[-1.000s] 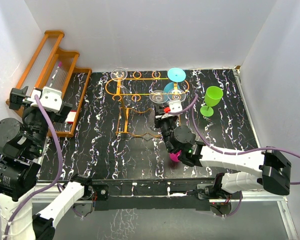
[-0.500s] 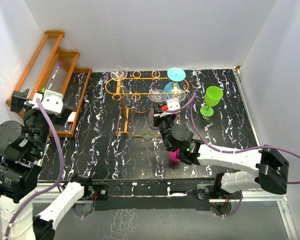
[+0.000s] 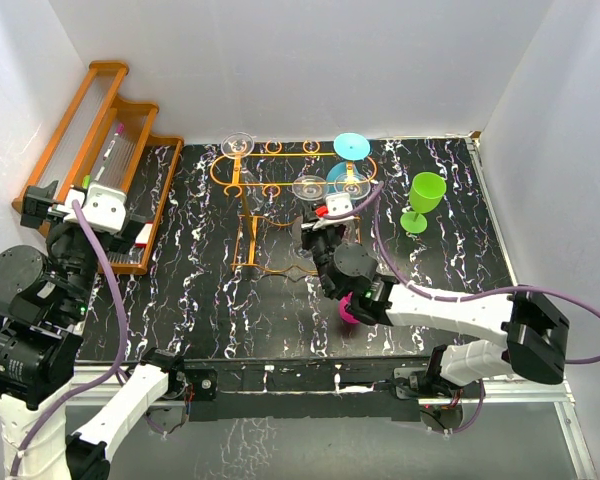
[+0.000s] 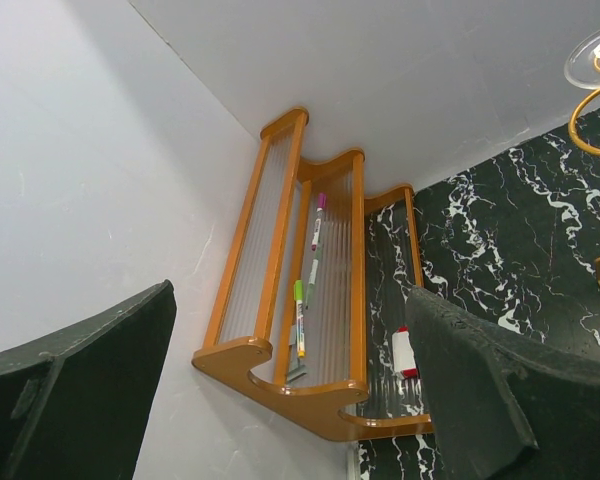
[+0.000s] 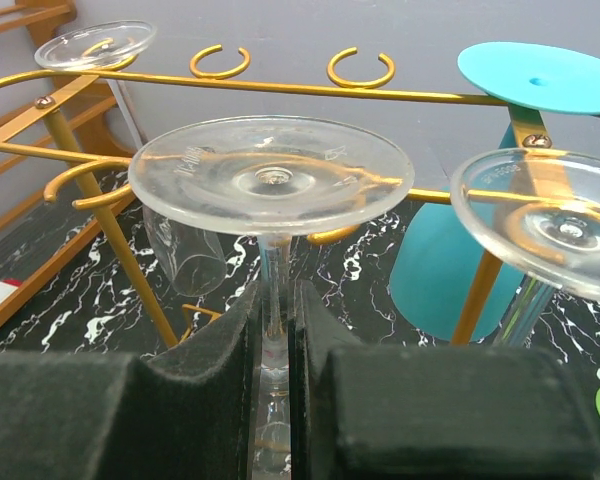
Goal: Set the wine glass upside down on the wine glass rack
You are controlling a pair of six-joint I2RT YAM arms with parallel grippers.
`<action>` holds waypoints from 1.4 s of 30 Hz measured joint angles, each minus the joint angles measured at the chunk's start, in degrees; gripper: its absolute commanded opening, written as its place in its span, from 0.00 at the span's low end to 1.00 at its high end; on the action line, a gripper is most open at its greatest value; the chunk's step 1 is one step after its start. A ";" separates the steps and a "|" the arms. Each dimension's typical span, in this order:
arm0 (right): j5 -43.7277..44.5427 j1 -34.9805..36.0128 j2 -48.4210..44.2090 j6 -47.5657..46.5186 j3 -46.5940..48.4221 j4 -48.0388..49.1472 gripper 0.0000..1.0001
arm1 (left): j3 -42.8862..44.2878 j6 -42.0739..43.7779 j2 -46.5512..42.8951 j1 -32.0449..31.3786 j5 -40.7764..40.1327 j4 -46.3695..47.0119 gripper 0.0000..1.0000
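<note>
My right gripper is shut on the stem of a clear wine glass, held upside down with its round foot on top. In the top view the wine glass is at the near rail of the orange wire wine glass rack, just left of another clear glass hanging there. The foot is about level with the rack's rail; I cannot tell whether it rests on it. My left gripper is open and empty, up at the left by the wooden shelf, far from the rack.
A teal glass and a clear glass hang on the rack. A green glass stands upright at the right. A pink glass lies under my right arm. An orange wooden shelf with markers stands at the left. More wire frame lies mid-table.
My right gripper has carried the clear glass a little left and farther in toward the rack. The left arm has barely shifted.
</note>
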 measured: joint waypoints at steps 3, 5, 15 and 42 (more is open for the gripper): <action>1.25 -0.04 1.33 -0.02 1.16 0.02 0.08 | -0.02 0.00 -0.13 -0.02 0.02 0.00 0.97; 1.97 -0.04 2.10 -0.07 1.66 0.02 0.08 | -0.02 0.00 -0.17 -0.07 0.07 0.00 0.97; 2.58 0.00 3.04 0.31 2.10 0.04 0.08 | -0.81 0.00 -0.57 -0.26 0.13 -0.15 0.97; 5.07 0.68 0.26 0.96 2.23 -3.85 0.08 | -1.84 -0.02 -3.32 -1.53 1.03 -0.87 0.97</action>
